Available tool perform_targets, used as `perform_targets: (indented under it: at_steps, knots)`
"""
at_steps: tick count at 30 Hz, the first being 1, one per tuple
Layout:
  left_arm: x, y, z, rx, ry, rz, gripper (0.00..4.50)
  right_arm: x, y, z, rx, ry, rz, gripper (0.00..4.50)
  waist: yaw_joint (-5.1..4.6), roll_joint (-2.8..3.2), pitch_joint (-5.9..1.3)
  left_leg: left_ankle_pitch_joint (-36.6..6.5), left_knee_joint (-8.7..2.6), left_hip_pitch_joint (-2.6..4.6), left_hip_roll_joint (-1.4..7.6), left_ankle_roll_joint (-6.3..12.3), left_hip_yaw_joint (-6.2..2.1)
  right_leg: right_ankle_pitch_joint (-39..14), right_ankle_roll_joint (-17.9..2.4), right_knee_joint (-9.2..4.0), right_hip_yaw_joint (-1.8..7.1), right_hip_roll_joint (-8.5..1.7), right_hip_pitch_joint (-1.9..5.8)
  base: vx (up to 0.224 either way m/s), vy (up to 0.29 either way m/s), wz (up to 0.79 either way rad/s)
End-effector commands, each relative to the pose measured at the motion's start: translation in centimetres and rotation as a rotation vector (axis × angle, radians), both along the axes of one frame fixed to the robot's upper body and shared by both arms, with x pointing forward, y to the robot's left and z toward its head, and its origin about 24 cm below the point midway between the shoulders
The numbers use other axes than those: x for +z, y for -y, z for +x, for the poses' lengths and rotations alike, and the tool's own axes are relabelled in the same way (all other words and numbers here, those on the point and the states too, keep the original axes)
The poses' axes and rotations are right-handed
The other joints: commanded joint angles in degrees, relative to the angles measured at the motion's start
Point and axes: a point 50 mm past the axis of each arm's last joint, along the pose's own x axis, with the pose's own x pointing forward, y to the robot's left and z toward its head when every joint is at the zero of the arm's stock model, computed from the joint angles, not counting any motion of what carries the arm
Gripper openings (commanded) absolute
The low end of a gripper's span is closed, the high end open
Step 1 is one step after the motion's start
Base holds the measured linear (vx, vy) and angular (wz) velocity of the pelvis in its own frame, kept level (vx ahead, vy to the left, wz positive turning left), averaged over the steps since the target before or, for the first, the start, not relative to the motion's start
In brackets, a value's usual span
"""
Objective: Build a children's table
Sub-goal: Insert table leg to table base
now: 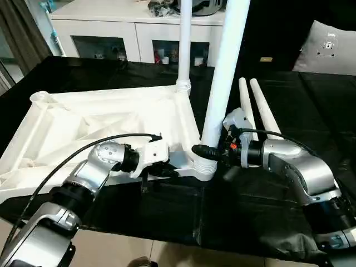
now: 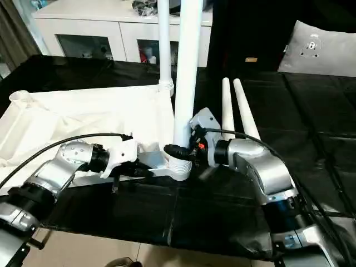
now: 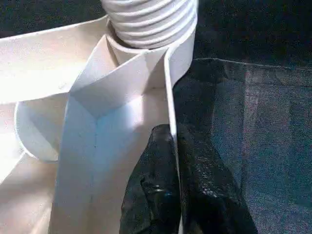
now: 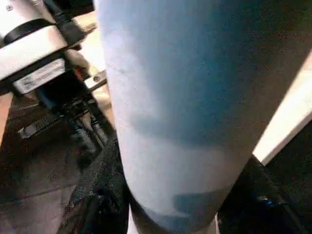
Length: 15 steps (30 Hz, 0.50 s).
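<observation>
Standing in its corner socket, the near leg (image 1: 222, 78) is clamped by the right gripper (image 1: 204, 151), left gripper (image 3: 170, 195) pinching the tabletop's rim (image 3: 170, 97)

Right gripper (image 1: 207, 151) clasps upright leg (image 1: 222, 83) (near corner socket).

Even indoor light up top, head views crisp. Glare burns out the white tabletop (image 3: 44, 73) beside the left gripper (image 3: 173, 146), whose black fingers look soft. The leg (image 4: 185, 97) between the right gripper's fingers (image 4: 97, 195) is blurred, shadowed bluish-grey.
</observation>
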Motion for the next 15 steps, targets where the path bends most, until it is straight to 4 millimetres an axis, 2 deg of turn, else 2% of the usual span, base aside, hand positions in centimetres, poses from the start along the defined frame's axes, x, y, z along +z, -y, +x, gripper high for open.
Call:
perform_targets:
  at_steps: [1, 6, 15]
  knots:
    - [0.0, 0.5, -0.3, -0.076, 0.002, 0.029, 0.0, -1.7, 0.4, -0.1, -0.028, -0.069, -0.04, 1.88, -0.1, -0.34, -4.14, -10.08, -3.78, 1.19, 2.97, 0.26, -0.9, -9.84, -12.8, -3.93, 2.49, -4.74, 2.65, 0.0, 0.0, 0.0]
    - [0.0, 0.4, -0.3, -0.08, 0.002, 0.03, 0.0, -2.6, 0.8, -0.1, -0.054, -0.095, -0.033, 1.88, -0.08, -0.23, -4.25, -9.69, -3.77, 1.14, 2.99, 0.34, -0.91, -7.57, -13.22, -3.7, 2.45, -4.68, 2.73, 0.0, 0.0, 0.0]
    - [-0.1, 0.1, 0.1, -0.006, 0.022, -0.003, 0.0, -4.1, 2.1, -1.2, -0.144, -0.13, 0.026, 1.88, 0.07, 0.08, -4.2, -11.8, -3.93, 1.29, 3.01, -0.05, -0.95, -9.39, -12.79, -4.13, 2.46, -4.69, 2.7, 0.0, 0.0, 0.0]
